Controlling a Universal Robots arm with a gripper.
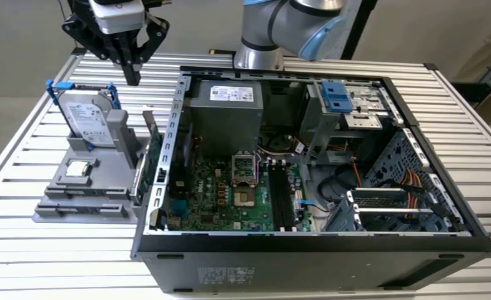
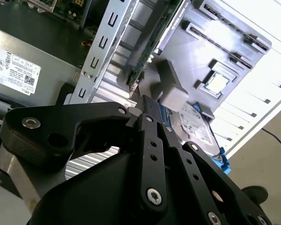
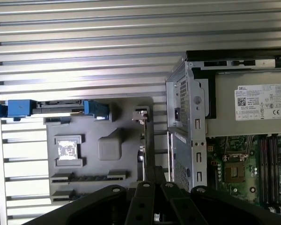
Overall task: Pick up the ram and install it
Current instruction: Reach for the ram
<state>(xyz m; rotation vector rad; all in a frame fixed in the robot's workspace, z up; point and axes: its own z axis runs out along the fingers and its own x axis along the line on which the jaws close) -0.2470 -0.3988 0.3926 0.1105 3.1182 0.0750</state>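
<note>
Ram, seemingly the thin dark stick [image 3: 86, 177] set edge-up near one edge of the grey plastic holder [image 3: 124, 154], lies apart from the black gripper [image 1: 133, 78], which is closed tight on nothing. A clean pick likely needs the jaws opened, squared across the stick's flat faces and centred mid-length.

Ext. high; wrist cams above holder [image 3: 91, 126]

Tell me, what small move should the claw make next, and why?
Probably ease down toward the grey parts holder: the claw hangs shut and empty well above it, near the upright hard drive, so nothing is within its grasp.
</note>
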